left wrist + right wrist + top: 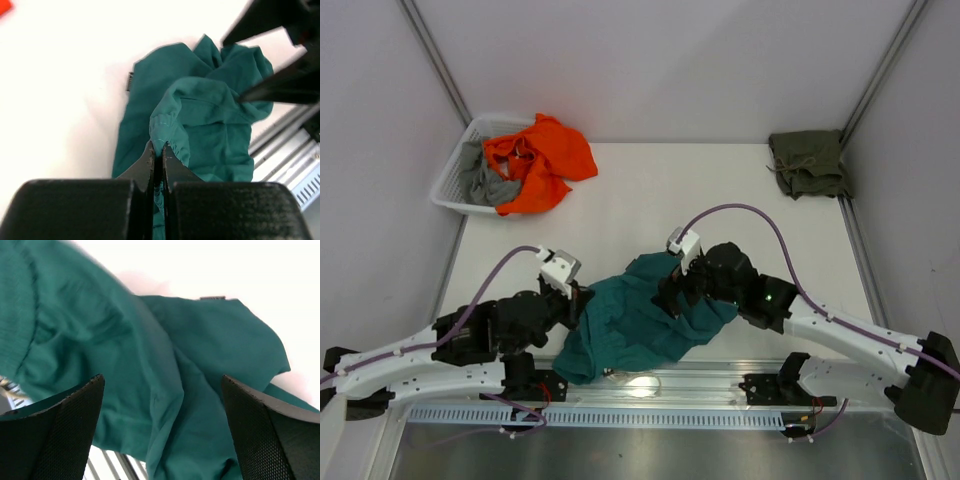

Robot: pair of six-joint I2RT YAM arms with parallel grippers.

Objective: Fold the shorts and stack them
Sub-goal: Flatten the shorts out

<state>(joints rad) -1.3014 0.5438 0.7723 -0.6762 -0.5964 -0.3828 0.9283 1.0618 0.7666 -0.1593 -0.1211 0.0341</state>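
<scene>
Pinching the gathered waistband of the teal shorts [200, 125], our left gripper [159, 152] has its 2 jaws clenched on the cloth; the shorts lie crumpled at the near middle of the table [650, 200], their lower edge over the front rail; our right gripper [161, 382] hangs over their right side, jaws spread wide and grasping nothing; its fingers look just above the fabric, though we cannot tell whether they touch; the olive shorts [808, 163] sit folded at the far right corner, well apart; a white basket [448, 188] at the far left holds an orange garment [535, 165] and grey cloth [485, 182].
</scene>
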